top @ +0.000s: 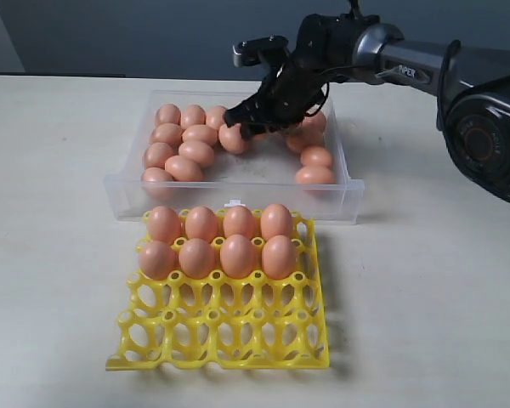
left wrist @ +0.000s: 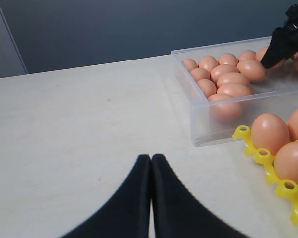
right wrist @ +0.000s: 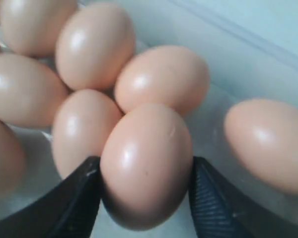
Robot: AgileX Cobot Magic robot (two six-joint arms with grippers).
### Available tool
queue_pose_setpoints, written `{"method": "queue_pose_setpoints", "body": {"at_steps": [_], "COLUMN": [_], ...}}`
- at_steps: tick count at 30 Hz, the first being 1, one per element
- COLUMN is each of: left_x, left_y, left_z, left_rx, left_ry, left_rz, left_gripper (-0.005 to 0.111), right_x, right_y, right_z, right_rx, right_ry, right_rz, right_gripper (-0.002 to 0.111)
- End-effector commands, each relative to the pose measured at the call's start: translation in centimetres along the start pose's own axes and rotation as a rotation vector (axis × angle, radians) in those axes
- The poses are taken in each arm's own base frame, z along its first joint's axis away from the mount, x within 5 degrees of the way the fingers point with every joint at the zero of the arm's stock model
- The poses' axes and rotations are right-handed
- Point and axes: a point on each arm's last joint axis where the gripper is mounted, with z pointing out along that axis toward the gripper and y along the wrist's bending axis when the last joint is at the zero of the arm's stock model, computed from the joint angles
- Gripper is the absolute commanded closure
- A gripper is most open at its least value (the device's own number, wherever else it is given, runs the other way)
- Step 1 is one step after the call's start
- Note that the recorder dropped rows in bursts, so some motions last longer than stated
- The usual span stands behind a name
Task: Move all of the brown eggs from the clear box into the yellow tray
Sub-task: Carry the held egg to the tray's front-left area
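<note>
1. yellow tray (top: 225,344): nearest thing, flat on the worktop (top: 425,297). Its near two rows of cups are bare. The far two rows are full, with four brown eggs (top: 237,255) in each, standing upright.
2. left pincer (left wrist: 151,171): shows only in the left wrist view. Fingers are pressed together tip to tip with nothing between them. It hangs over bare worktop, left of the tray and box and well apart from both.
3. clear box (top: 238,201): just beyond the tray, its near wall close to the tray's far edge. The white tab (top: 233,203) sits mid near wall.
4. Box contents: a packed cluster of eggs on the left side, touching one another, and a short line of eggs down the right wall. The floor is bare in the near middle.
5. right pincer (top: 240,127): comes in from the far right, with the arm (top: 408,68) over the box's far-right corner. Jaws stand about an egg's width apart, clamped on the gripped egg (right wrist: 146,168), one finger (right wrist: 77,198) on each side.
6. The gripped egg is in the far half of the box, at the right edge of the left cluster and up against its neighbours. Can't tell whether it's off the box floor.
</note>
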Motion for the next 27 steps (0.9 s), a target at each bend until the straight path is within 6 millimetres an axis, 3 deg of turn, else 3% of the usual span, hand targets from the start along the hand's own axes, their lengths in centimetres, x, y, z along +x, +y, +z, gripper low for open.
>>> {"method": "queue_pose_setpoints", "body": {"at_steps": [1,4,8,11,15,18,22,27], "left_x": [0.0,0.0,0.0,0.0,0.0,0.0,0.0,0.0], "left_y": [0.0,0.0,0.0,0.0,0.0,0.0,0.0,0.0], "left_z": [0.0,0.0,0.0,0.0,0.0,0.0,0.0,0.0], "left_rx": [-0.005,-0.005,-0.005,-0.005,-0.005,-0.005,-0.005,-0.005], "left_ry": [-0.009,-0.009,-0.009,-0.009,-0.009,-0.009,-0.009,-0.009], "left_rz": [-0.001,-0.001,-0.001,-0.001,-0.001,-0.001,-0.001,-0.001], "left_gripper": [0.106,0.106,0.106,0.106,0.106,0.106,0.106,0.106], "right_x": [-2.3,-2.8,-1.6,0.2,4.7,9.0,14.1,17.5], "right_y": [3.9,6.5,8.8,10.1,12.2,14.7,17.6,20.2], "right_z": [-3.1,-6.0,-9.3,-12.0,-15.1,-15.8,-15.2,-15.5], "right_rx": [-0.037,-0.028,-0.017,0.011,0.039,-0.009,-0.164,-0.291], "right_ry": [-0.219,-0.327,-0.428,-0.55,-0.717,-0.81,-0.839,-0.897], "right_rz": [-0.04,-0.094,-0.107,-0.102,-0.092,-0.1,-0.109,-0.121], "right_gripper": [0.108,0.108,0.108,0.108,0.108,0.108,0.108,0.108]}}
